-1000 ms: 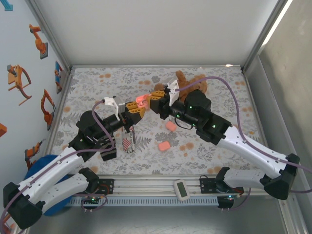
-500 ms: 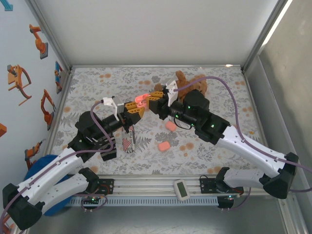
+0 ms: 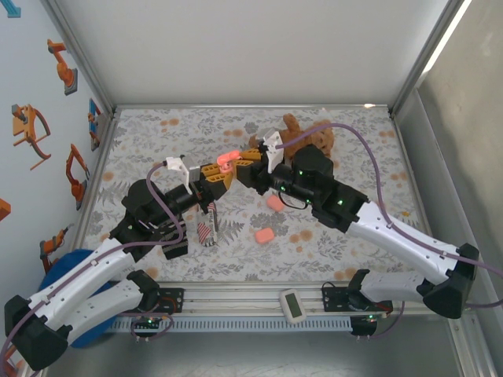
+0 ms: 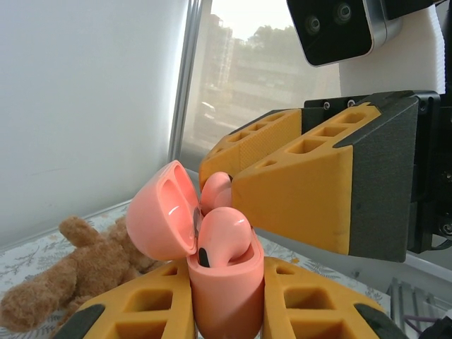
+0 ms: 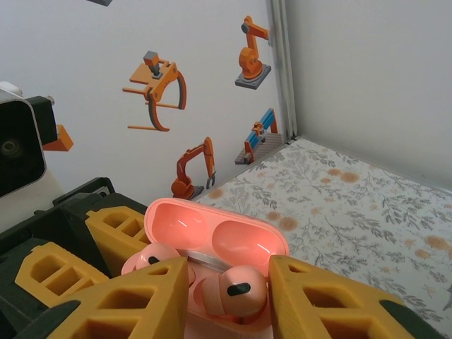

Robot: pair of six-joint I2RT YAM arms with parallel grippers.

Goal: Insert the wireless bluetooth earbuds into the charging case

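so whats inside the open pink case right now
Two pink earbuds sit side by side in the open charging case, rounded heads up. Their lower parts are hidden inside the case body.

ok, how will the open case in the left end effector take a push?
Probably slippery: the charging case looks glossy and rounded. Likely rigid: it looks undeformed in the left end effector. The raised lid sits to one side, so a push might twist it.
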